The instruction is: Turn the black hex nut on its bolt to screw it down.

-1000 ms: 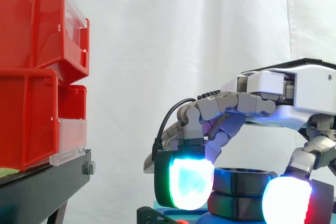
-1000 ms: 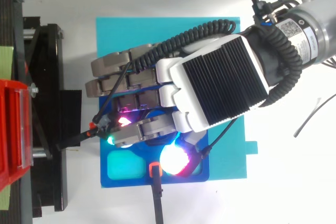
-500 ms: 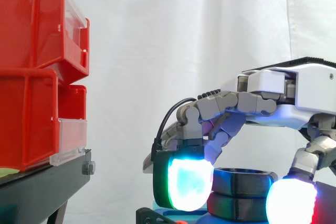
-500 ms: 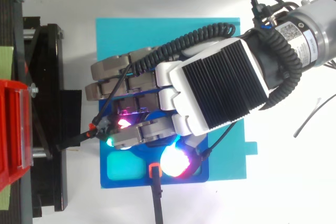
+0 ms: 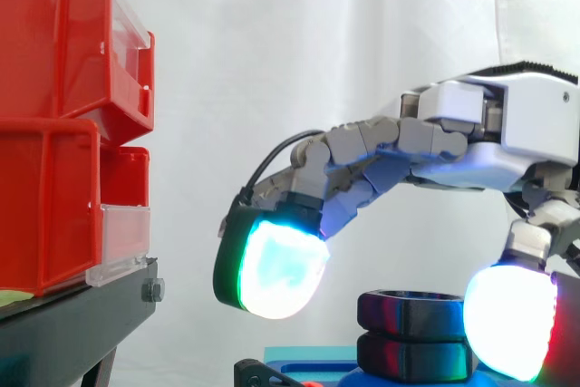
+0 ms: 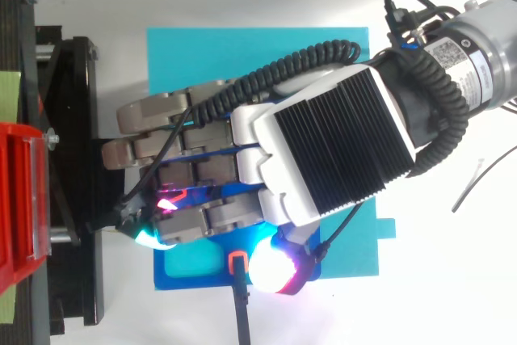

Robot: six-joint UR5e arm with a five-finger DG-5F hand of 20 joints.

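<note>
The side camera sits close and level, facing the white curtain point(image 5: 272, 43). The top camera looks straight down. Both take in the robot hand point(image 6: 331, 143) and red bins point(image 5: 54, 43).

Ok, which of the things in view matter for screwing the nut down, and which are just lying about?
For the job:
- black hex nut
- blue base plate it stands on
- hand, open, fingers spread above the nut

Just there:
- red bins
- black stand
- teal mat under the base plate
</note>
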